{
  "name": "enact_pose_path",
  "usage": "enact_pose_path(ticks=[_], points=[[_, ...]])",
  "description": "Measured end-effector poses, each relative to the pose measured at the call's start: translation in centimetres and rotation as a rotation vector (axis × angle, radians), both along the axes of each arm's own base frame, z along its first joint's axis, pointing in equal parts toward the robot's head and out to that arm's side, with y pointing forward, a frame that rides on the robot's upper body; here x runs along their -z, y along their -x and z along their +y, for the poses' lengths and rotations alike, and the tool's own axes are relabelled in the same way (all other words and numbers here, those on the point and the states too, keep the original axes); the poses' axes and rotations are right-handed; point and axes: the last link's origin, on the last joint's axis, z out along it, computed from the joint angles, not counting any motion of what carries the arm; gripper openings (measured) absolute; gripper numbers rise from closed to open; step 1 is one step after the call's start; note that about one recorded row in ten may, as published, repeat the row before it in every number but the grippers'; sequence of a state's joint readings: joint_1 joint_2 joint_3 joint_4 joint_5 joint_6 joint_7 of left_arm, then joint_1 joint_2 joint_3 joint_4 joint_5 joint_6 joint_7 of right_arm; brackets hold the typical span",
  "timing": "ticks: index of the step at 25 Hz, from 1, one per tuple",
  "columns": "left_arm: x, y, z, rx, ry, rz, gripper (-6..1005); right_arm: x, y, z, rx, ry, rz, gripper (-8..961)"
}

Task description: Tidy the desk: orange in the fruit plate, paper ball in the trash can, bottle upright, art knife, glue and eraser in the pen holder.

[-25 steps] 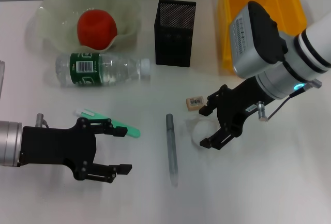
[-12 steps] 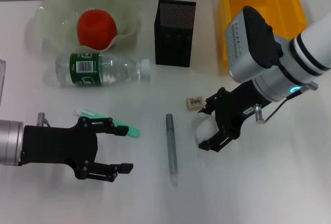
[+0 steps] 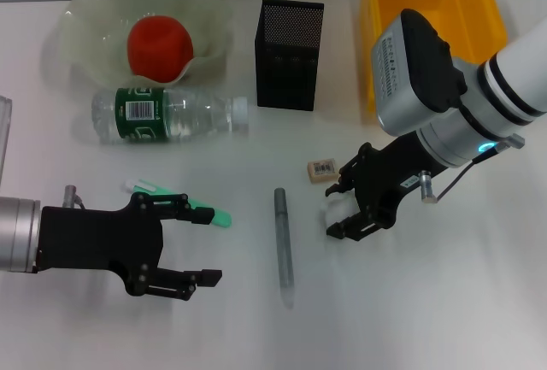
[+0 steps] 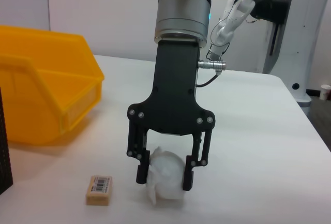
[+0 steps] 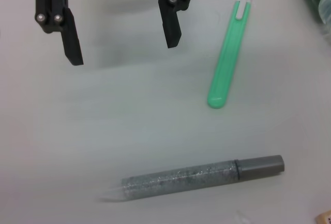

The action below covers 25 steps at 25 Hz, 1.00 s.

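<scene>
On the table (image 3: pixel 479 302) are seen 1 orange (image 3: pixel 159 45), 1 fruit plate (image 3: pixel 85 11), 1 bottle (image 3: pixel 171 114), 1 pen holder (image 3: pixel 289 43), 1 trash can (image 3: pixel 432 11), 1 eraser (image 3: pixel 322 169), 1 paper ball (image 4: pixel 165 180), 1 green art knife (image 5: pixel 229 53) and 1 grey glue stick (image 5: pixel 201 176).

The paper ball is a small white crumpled wad, lying on the table just beside the eraser, which is a beige block with a barcode label. In the left wrist view the wad is placed between the 2 black fingers (image 4: pixel 141 168) of the right gripper (image 3: pixel 344 209) — each finger is pressed against 1 side of it, so the jaws are narrowed around the ball, which is touching the table.

The orange is found inside the pale green plate with wavy rim. The bottle is lying on its side in front of the plate, the white cap pointed toward the pen holder.

The left gripper (image 3: pixel 205 246) is held low over the table near the art knife, its jaws spread wide with nothing between them — the knife is partly hidden under 1 finger.
</scene>
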<state>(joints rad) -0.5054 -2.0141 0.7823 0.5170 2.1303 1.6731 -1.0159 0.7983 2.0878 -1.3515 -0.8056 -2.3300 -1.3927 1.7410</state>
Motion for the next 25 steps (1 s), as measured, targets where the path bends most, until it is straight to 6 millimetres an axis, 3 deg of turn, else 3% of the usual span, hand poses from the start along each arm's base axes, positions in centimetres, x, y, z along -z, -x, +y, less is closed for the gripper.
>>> enact_pose_path(ticks=[7,16,21,25], points=[[0.0,0.0,0.0,-0.001,0.000,0.001,813,0.0,-0.1,-0.1,0.003,0.002,0.000,493],[0.0,0.0,0.0,-0.001,0.001,0.000,813,-0.7,0.2,-0.3,0.009,0.004,0.028,493],[-0.1,0.1,-0.1,-0.007,0.001,-0.003,812,-2.9,0.7,-0.6,0.035,-0.008,0.132,491],[-0.2,0.1,-0.1,-0.010,-0.001,-0.008,812,-5.1,0.0,-1.2,0.057,-0.041,0.318,489]])
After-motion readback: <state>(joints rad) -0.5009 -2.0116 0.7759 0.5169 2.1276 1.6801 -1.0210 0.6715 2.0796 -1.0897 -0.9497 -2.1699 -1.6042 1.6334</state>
